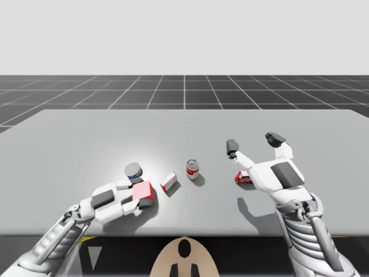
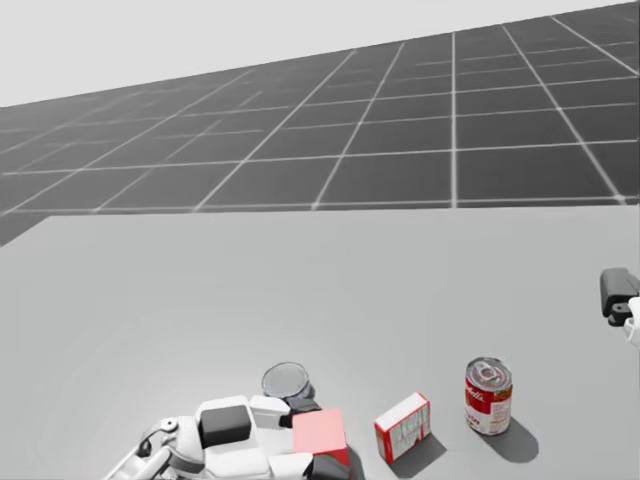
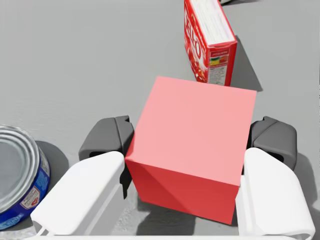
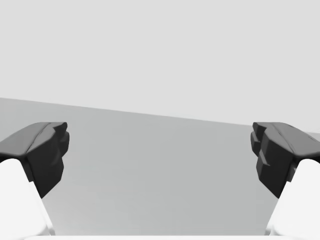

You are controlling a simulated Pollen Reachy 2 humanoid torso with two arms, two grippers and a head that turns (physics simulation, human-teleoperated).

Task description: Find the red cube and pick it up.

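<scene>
Left gripper point(image 3: 188, 139) clenched on the cube point(image 2: 320, 432), pads on opposite faces, a hold judged firm enough for lifting; cube lies near-left on the table point(image 1: 86, 133), beside the blue can point(image 3: 20, 175), left of the box point(image 3: 207, 42); right gripper point(image 4: 160, 150) spread wide, idle, grasping nothing.

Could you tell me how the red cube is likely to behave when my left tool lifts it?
The red cube looks rigid, with flat faces against both fingers of the left tool, so it should probably hold steady. Its smooth sides might slip under a light squeeze.
</scene>
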